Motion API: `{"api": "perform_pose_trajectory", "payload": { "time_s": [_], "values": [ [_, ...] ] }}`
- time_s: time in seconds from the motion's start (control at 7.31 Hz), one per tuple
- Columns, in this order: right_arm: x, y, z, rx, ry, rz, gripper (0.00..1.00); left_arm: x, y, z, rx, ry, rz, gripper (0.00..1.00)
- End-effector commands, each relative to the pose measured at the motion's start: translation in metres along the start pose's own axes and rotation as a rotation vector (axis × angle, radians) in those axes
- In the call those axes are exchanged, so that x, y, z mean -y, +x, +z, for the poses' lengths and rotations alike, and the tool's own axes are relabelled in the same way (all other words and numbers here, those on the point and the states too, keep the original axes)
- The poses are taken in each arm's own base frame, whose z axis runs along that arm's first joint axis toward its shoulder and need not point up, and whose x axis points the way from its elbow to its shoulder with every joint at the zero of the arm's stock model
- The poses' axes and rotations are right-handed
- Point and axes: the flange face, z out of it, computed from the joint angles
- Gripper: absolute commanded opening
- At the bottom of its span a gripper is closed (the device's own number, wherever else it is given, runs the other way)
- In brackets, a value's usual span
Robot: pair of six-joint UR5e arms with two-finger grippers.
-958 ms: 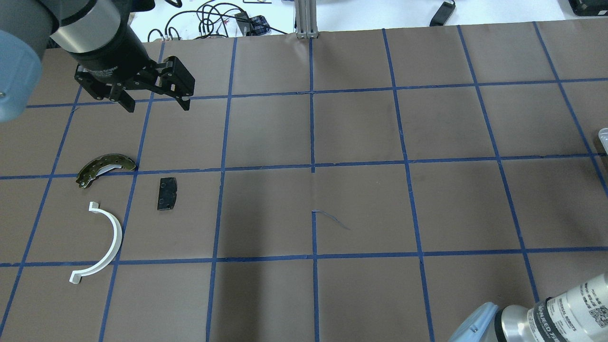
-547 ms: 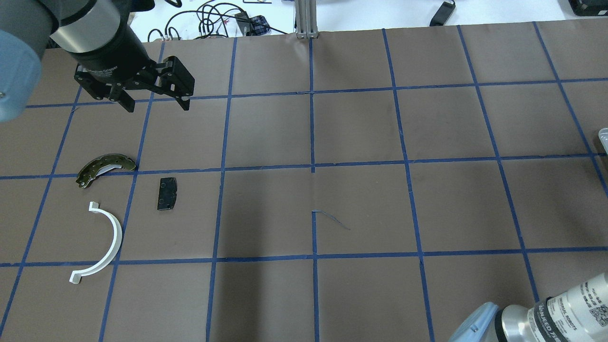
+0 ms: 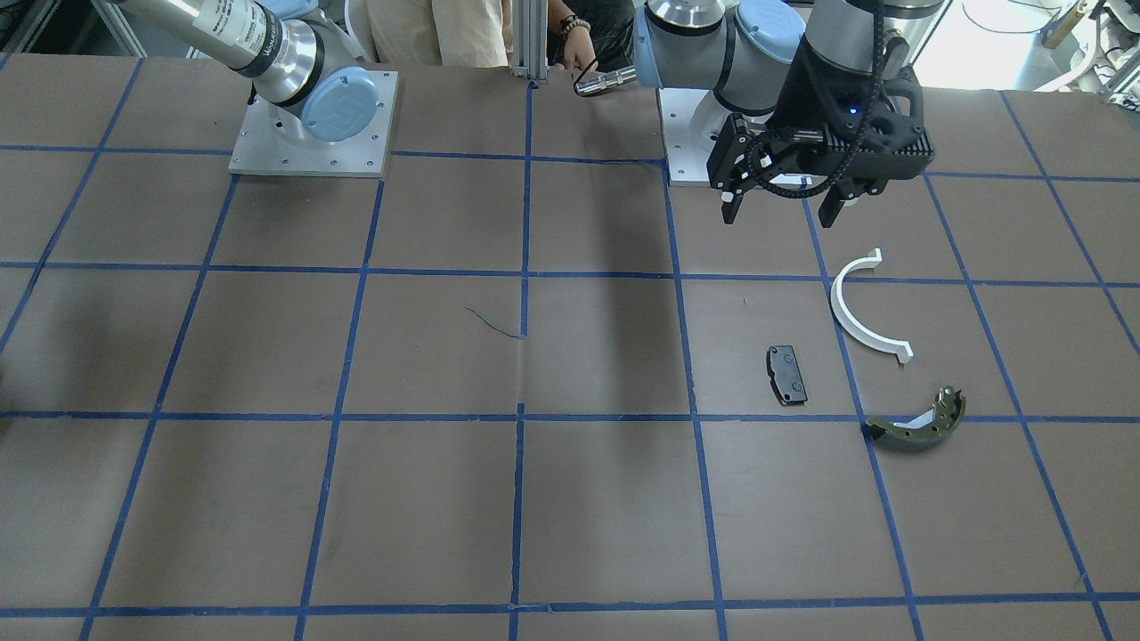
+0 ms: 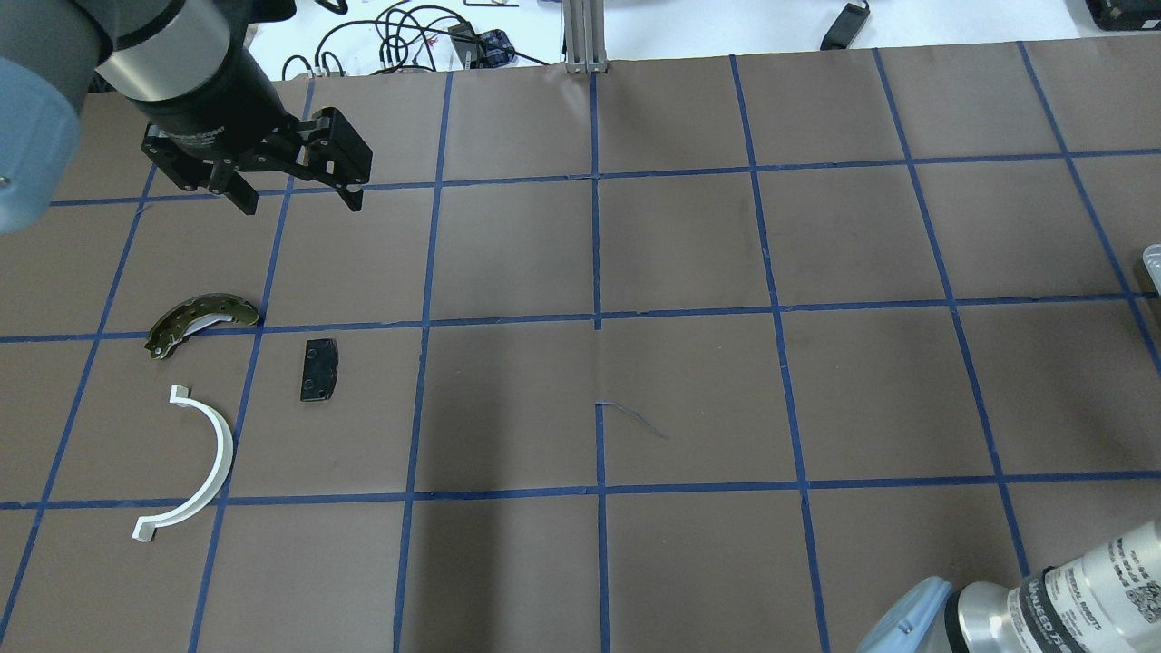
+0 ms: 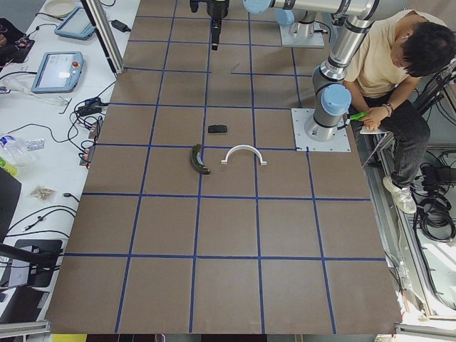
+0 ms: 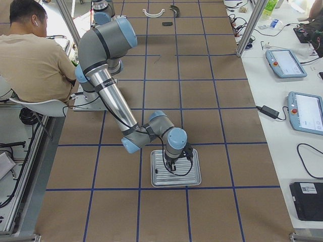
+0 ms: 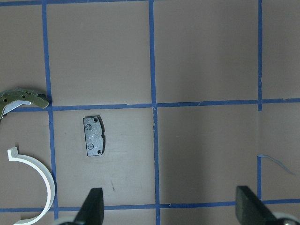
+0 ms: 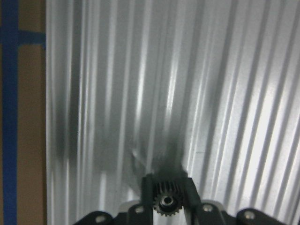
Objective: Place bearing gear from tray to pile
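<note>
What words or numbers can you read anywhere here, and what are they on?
No text reads clearly.
Label with a square code on the right arm: too blurred to read.
White print on the body of the left gripper: too small to read.
On the white half-ring, black pad, brake shoe and bearing gear: no writing visible.

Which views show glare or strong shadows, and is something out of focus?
Right wrist view: streaky glare on the ribbed tray, which looks soft; the bearing gear is sharper. Overhead view: a broad dark shadow band lies on the table.
</note>
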Motion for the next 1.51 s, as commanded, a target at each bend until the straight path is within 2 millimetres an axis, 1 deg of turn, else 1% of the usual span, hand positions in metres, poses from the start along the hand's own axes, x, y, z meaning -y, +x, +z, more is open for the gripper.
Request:
{"api": "perform_pose_trajectory", "payload": {
  "time_s": [0.0, 0.14, 0.27, 0.41, 0.55, 0.68, 0.82, 0.96, 1.09, 1.37],
  "values": [
    [0.000, 0.000, -0.007, -0.001, 0.001, -0.004, 0.00, 0.000, 0.000, -0.001, 0.001, 0.002, 0.000, 1.00],
    [-0.003, 0.000, -0.028, -0.019, 0.002, -0.003, 0.00, 0.000, 0.000, -0.001, 0.001, 0.002, 0.000, 1.00],
    [-0.007, -0.013, -0.055, 0.013, -0.013, -0.006, 0.00, -0.001, 0.000, 0.000, 0.001, 0.000, 0.000, 1.00],
    [-0.005, -0.027, -0.078, 0.027, -0.005, 0.017, 0.00, -0.001, 0.000, 0.000, 0.001, 0.000, 0.000, 1.00],
    [0.018, -0.052, -0.092, 0.015, 0.006, -0.003, 0.00, 0.000, -0.001, 0.000, 0.001, 0.000, -0.001, 1.00],
    [0.049, -0.086, -0.097, 0.031, -0.007, -0.022, 0.00, 0.000, -0.001, 0.000, 0.001, 0.000, -0.001, 1.00],
    [0.076, -0.120, -0.100, 0.036, -0.005, -0.001, 0.00, 0.000, 0.000, 0.000, 0.000, -0.001, 0.000, 1.00],
    [0.103, -0.159, -0.108, 0.026, 0.000, -0.031, 0.00, 0.000, -0.001, 0.000, 0.001, 0.000, -0.001, 1.00],
    [0.123, -0.200, -0.112, 0.041, -0.018, -0.016, 0.00, 0.000, -0.001, 0.000, 0.000, 0.000, -0.001, 1.00],
    [0.166, -0.287, -0.119, 0.071, 0.000, 0.026, 0.00, 0.000, -0.001, 0.000, 0.000, 0.002, -0.001, 1.00]
  ]
}}
